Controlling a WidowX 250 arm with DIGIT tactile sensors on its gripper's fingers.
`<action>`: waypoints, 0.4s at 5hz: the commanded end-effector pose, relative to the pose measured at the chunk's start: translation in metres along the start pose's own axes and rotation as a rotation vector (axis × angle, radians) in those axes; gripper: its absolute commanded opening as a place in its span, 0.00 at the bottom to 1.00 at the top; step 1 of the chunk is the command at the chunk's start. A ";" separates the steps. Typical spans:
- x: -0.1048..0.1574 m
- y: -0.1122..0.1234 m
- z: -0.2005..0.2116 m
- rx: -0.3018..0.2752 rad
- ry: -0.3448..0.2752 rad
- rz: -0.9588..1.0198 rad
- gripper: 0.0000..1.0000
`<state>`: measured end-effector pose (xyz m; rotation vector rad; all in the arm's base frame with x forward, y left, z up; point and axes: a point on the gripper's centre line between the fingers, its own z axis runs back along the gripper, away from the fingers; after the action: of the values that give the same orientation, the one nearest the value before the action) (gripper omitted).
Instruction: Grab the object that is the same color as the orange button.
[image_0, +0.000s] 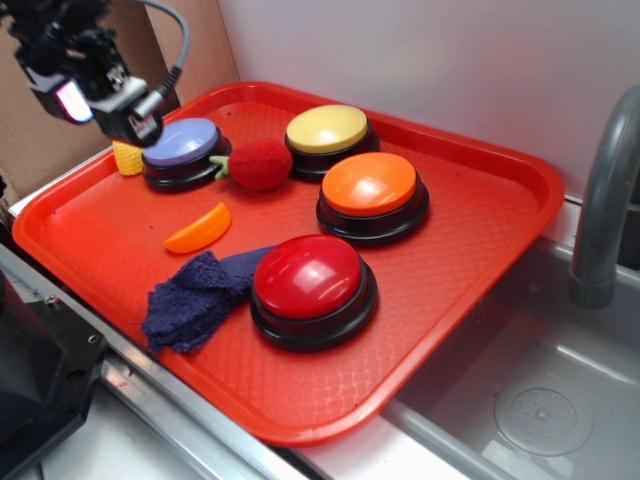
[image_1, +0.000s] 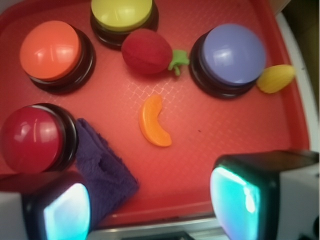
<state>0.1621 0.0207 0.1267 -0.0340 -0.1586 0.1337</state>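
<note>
Fingers (image_1: 150, 200) apart, empty | red tray (image_1: 225, 150) holds orange slice (image_1: 154, 122); orange button (image_1: 50, 50)

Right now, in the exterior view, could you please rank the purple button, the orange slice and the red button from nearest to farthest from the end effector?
1. Purple button: just below the end effector, at the tray's far left.
2. Orange slice: further forward, lying left of centre on the tray.
3. Red button: farthest, toward the tray's front, beside the purple cloth.
</note>
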 end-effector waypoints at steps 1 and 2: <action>0.019 0.007 -0.040 -0.018 -0.005 0.021 1.00; 0.023 0.005 -0.057 -0.004 0.003 0.025 1.00</action>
<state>0.1897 0.0246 0.0684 -0.0474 -0.1315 0.1490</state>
